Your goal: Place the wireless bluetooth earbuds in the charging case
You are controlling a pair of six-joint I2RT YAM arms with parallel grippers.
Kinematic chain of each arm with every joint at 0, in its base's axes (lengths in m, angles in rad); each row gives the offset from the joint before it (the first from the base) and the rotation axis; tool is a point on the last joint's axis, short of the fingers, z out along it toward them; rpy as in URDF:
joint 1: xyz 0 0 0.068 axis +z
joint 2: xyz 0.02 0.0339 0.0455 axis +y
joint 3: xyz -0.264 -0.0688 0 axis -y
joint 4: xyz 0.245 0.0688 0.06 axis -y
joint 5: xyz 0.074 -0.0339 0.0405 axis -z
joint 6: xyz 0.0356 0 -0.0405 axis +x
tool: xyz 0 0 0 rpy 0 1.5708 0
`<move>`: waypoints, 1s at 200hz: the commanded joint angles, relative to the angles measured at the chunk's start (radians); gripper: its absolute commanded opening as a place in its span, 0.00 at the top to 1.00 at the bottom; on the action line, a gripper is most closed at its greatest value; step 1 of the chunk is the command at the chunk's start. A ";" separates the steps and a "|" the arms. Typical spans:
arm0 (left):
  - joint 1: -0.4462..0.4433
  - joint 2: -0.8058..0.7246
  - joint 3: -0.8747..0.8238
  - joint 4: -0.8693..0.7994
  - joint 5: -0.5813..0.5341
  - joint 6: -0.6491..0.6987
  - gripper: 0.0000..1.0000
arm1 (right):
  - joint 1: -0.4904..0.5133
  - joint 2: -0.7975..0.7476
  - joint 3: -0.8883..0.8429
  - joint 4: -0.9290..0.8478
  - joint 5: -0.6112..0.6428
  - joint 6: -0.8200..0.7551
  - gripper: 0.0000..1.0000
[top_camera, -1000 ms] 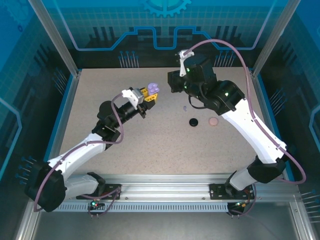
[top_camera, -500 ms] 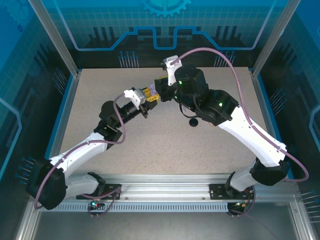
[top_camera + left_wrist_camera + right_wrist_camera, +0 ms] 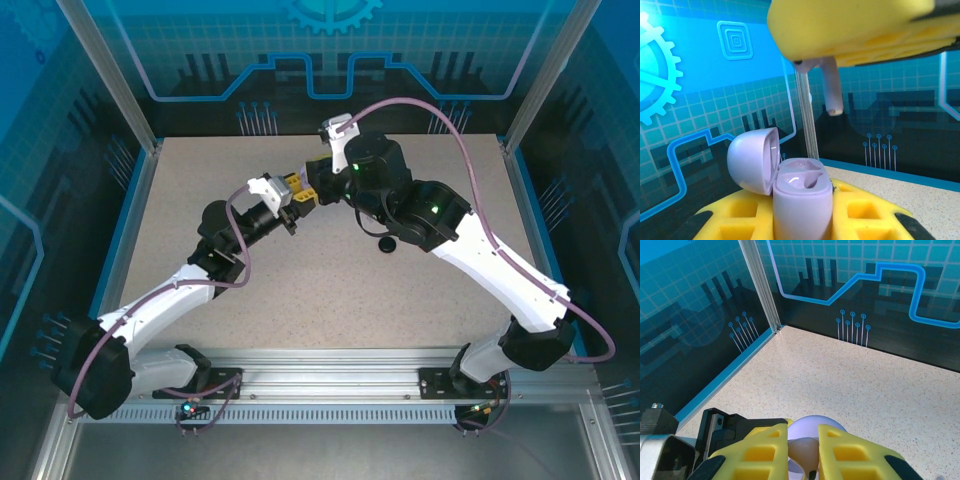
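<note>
My left gripper (image 3: pixel 298 197) (image 3: pixel 802 212) is shut on the open lavender charging case (image 3: pixel 802 197), held upright with its lid (image 3: pixel 754 160) swung back to the left. Both seats in the case look empty. Directly above it hang the yellow fingers (image 3: pixel 855 30) of my right gripper (image 3: pixel 318 180) (image 3: pixel 807 457). That gripper is shut on a pale lavender earbud (image 3: pixel 832 92) (image 3: pixel 807 450), whose stem points down a short way above the case and does not touch it. In the right wrist view the lavender lid (image 3: pixel 815 426) shows just beyond the earbud.
A black round case (image 3: pixel 386 243) lies on the speckled table right of centre, close under my right arm. A blue rim (image 3: pixel 730 380) and an aluminium post (image 3: pixel 760 285) bound the table's far left corner. The left gripper's black body (image 3: pixel 720 432) sits beside the right fingers.
My right arm has swung left from the back centre and now hangs over the case in the left gripper, covering the pink case. The left arm has barely moved.
</note>
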 commanded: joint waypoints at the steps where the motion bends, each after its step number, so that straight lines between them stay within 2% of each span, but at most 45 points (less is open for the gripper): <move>1: -0.009 -0.019 0.033 0.033 -0.012 0.013 1.00 | 0.010 0.014 -0.015 0.030 -0.003 0.013 0.82; 158: -0.016 -0.043 0.041 0.022 -0.014 0.021 1.00 | -0.030 0.008 -0.085 0.036 -0.005 0.034 0.83; 200: -0.019 -0.050 0.042 0.019 -0.015 0.022 1.00 | -0.036 0.015 -0.086 0.036 -0.049 0.033 0.84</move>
